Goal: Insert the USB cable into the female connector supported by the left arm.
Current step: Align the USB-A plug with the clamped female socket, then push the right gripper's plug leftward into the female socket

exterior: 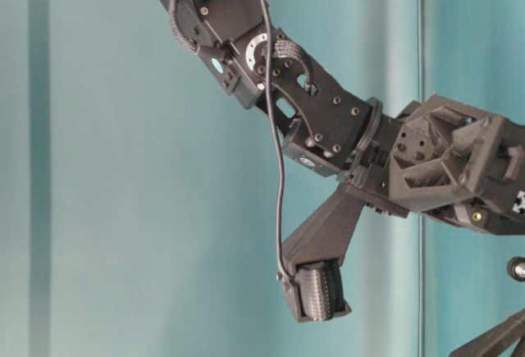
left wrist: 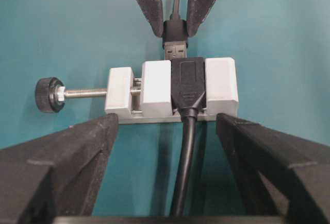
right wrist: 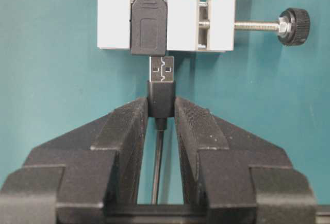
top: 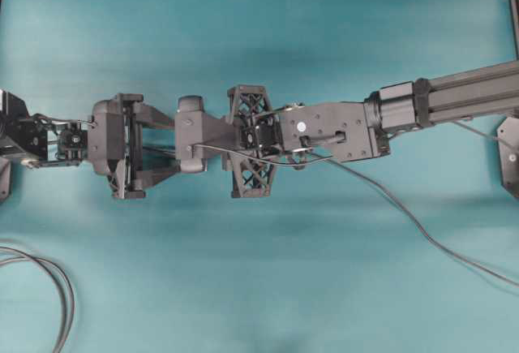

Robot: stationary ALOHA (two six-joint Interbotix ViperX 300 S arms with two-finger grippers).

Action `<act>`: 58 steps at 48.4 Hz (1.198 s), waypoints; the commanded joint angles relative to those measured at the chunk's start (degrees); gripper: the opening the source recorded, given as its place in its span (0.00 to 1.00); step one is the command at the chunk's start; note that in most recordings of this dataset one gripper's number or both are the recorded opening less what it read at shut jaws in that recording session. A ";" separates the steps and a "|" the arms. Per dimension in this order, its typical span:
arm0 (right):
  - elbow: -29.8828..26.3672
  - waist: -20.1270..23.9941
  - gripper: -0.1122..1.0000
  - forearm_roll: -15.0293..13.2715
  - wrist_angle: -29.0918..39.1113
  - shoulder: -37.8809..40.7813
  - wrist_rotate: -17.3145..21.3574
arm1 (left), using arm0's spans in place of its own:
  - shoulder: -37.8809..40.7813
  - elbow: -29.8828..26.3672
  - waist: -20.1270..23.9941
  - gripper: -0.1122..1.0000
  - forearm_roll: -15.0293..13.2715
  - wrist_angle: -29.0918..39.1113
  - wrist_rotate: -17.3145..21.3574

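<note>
Overhead: my two arms meet tip to tip over the teal table [top: 243,288]. My left arm [top: 122,146] comes in from the left edge, my right arm [top: 454,97] from the right, and the wrists crowd together at the middle. The plug and the block are hidden under the hardware in this view. The USB cable [top: 422,231] trails from under my right wrist down toward the lower right edge. A loop of thicker cable [top: 57,276] lies at the lower left corner.

Left wrist view: my left gripper [left wrist: 167,131] stands spread wide, one finger on each side of the frame, tips resting against the near edge of the block. Between them sits the female connector [left wrist: 172,87], a white clamp block lying flat on the table, screw stem and black knob [left wrist: 47,94] pointing left. Its black socket body sits in the block's slot, its tail running down toward the camera.

Right wrist view: my right gripper [right wrist: 161,113] pinches the black collar of the USB cable's plug, pads pressed on both sides. The silver plug [right wrist: 162,69] points straight up at the socket mouth, lined up with it. The plug tip is just short of the socket, with a thin gap showing; not inserted. From here the knob points right.

Table-level view: my right gripper's fingers angle downward, a cable hanging in a slack curve from the arm to the wrist camera.
</note>
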 commanded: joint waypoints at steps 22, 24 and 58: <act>-3.60 2.20 0.28 -0.18 0.88 0.09 0.35 | -1.05 -0.53 -0.53 0.92 0.09 0.00 -0.70; -3.78 2.20 0.28 -0.18 1.32 0.09 0.35 | -0.97 -0.53 -0.53 0.92 0.09 0.00 -0.70; -6.15 2.11 0.28 -0.18 4.13 0.70 0.00 | -1.41 -1.23 -0.53 0.92 0.09 0.35 -0.70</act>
